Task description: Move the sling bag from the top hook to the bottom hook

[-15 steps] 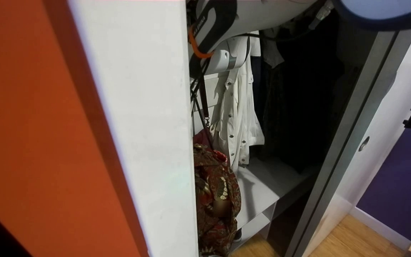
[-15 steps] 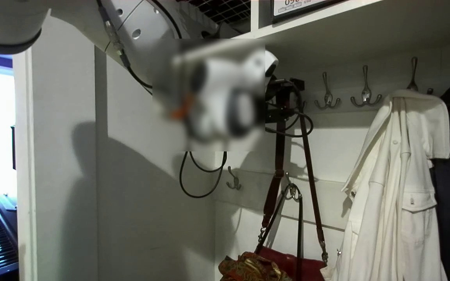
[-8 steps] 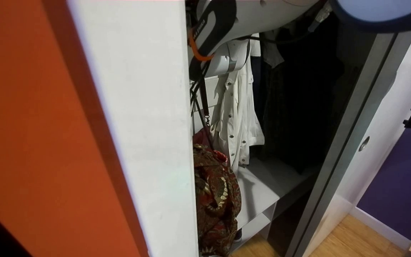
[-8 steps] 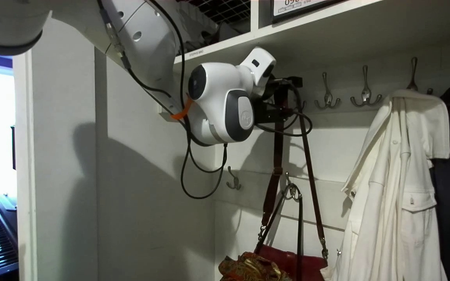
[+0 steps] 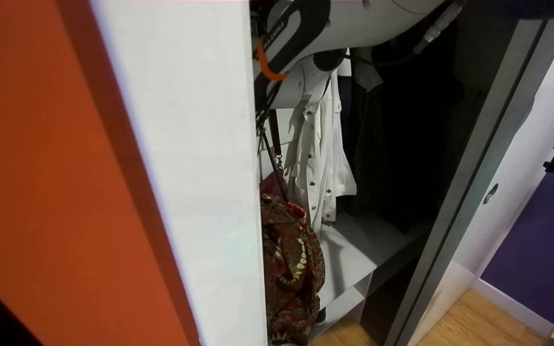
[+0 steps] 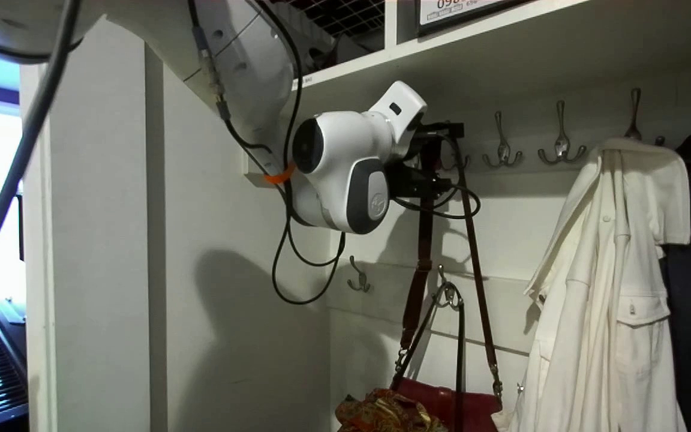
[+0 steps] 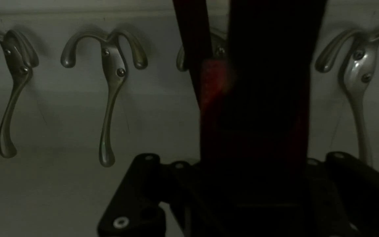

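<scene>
Red bag (image 6: 441, 403): hanging below our gripper (image 7: 255, 85)
Gripper: sitting closed; whether gripping the strap (image 6: 424, 237), we cannot tell
Arm (image 5: 349, 29): showing "EMIKA"
Framed sheet (image 6: 459, 8): showing "098", above the gripper

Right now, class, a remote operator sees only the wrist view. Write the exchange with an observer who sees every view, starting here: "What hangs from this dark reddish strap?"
Observer: In an exterior view, that reddish strap runs down to a red bag.
Operator: And lower on the wall?
Observer: A thin black strap loops over a lower hook.
Operator: What garment hangs beside the bag?
Observer: A white jacket, seen in both exterior views.
</scene>
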Controlling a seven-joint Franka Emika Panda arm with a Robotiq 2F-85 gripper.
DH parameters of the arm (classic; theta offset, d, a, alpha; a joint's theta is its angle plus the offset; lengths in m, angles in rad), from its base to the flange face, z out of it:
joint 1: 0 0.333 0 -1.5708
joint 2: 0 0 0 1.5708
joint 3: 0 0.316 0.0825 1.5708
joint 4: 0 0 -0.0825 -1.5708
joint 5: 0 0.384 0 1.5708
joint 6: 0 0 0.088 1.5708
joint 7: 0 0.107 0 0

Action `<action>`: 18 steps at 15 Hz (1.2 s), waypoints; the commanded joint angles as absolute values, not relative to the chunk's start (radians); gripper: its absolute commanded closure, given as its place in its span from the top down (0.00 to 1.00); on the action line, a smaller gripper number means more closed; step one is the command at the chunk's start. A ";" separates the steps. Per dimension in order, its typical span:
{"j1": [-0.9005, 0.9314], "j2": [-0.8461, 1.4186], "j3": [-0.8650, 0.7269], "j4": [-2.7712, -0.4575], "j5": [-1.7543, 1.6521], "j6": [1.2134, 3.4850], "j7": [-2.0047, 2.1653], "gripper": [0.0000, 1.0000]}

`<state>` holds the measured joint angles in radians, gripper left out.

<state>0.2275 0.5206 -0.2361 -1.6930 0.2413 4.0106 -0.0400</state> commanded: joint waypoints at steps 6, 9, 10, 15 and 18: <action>0.089 0.526 -0.082 -1.634 0.163 4.107 -0.048 0.00; 0.072 0.533 -0.072 -1.617 0.149 4.139 -0.052 0.00; 0.068 0.534 -0.070 -1.613 0.149 4.145 -0.055 0.00; 0.065 0.522 -0.066 -1.628 0.200 4.161 -0.081 0.00; 0.065 0.509 -0.063 -1.647 0.231 4.149 -0.084 0.00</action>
<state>0.0790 0.5254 -0.0869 -1.6516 0.1914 4.1280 -0.0492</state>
